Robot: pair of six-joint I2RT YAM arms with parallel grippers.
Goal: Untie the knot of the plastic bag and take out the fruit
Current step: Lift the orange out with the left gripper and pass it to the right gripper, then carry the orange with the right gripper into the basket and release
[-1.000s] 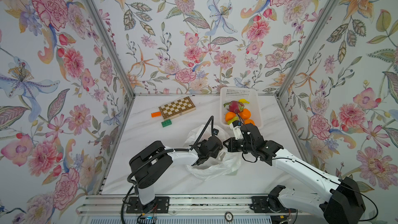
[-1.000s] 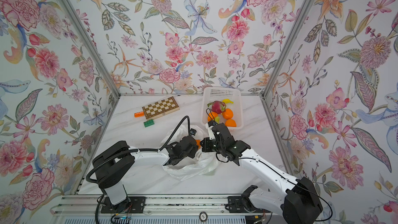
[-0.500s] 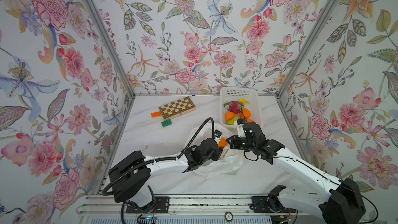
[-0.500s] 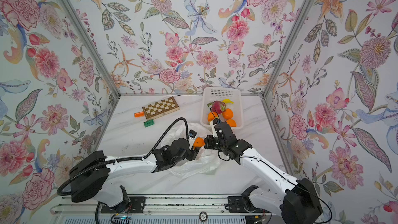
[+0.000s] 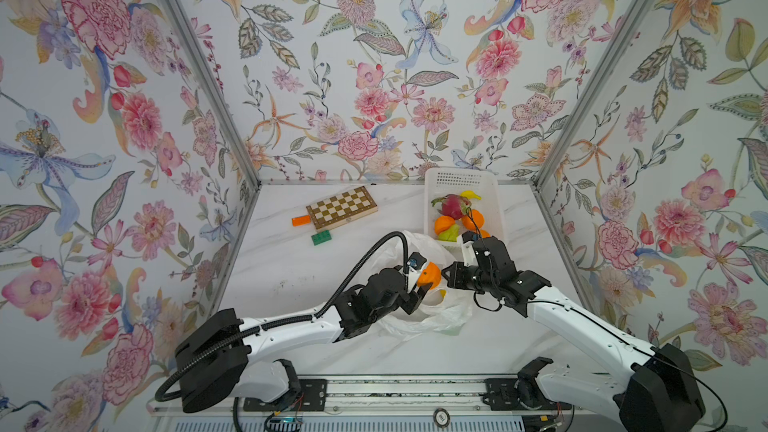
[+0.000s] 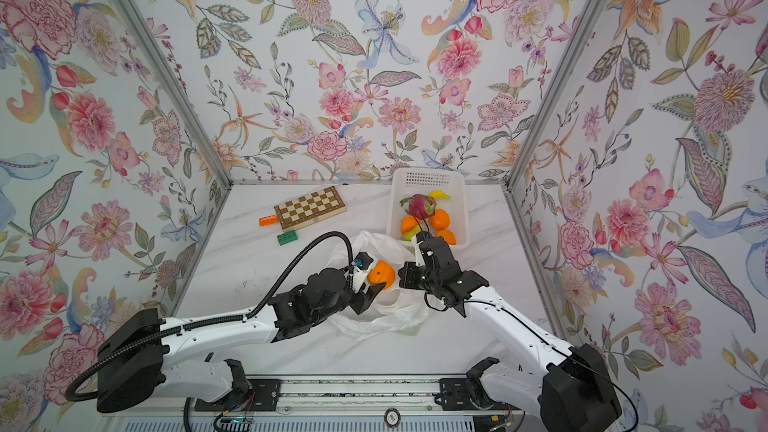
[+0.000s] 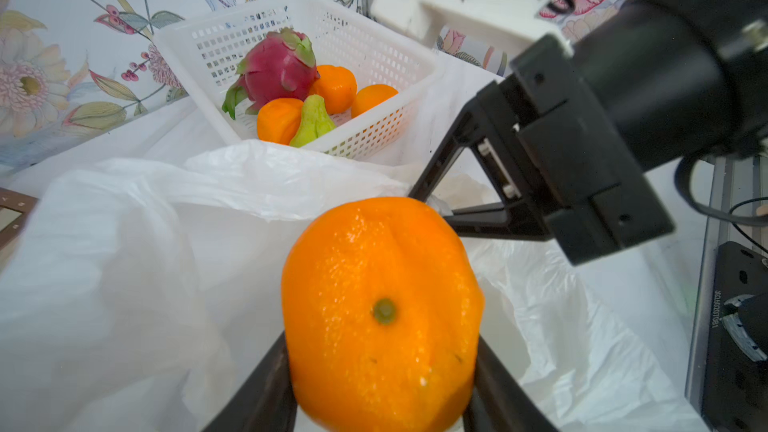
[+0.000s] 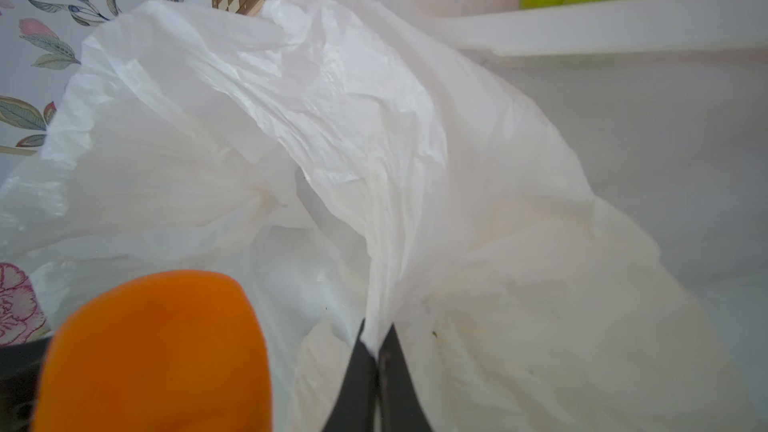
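Observation:
The plastic bag [image 5: 419,317] [image 6: 388,317] lies crumpled and open at mid-table. No knot is in view. My left gripper [image 5: 427,281] [image 7: 380,388] is shut on an orange [image 5: 430,274] [image 6: 382,274] [image 7: 380,305], held just above the bag's mouth. Close to its right, my right gripper [image 5: 445,277] [image 8: 377,342] is shut on a pinched fold of the bag [image 8: 374,160]. A bit of yellow [image 5: 442,293] shows inside the bag. More fruit sits in the white basket [image 5: 459,178] [image 7: 349,31]: a dragon fruit [image 5: 453,205], oranges and a green one.
A chessboard [image 5: 341,207] lies at the back left, with an orange block [image 5: 301,220] and a green block [image 5: 321,237] beside it. The basket stands against the back wall, just behind the right gripper. A banana [image 5: 470,195] lies in it.
My left gripper has come up out of the bag with the orange, which was mostly hidden a second ago. The right gripper has kept its hold on the bag's fold.

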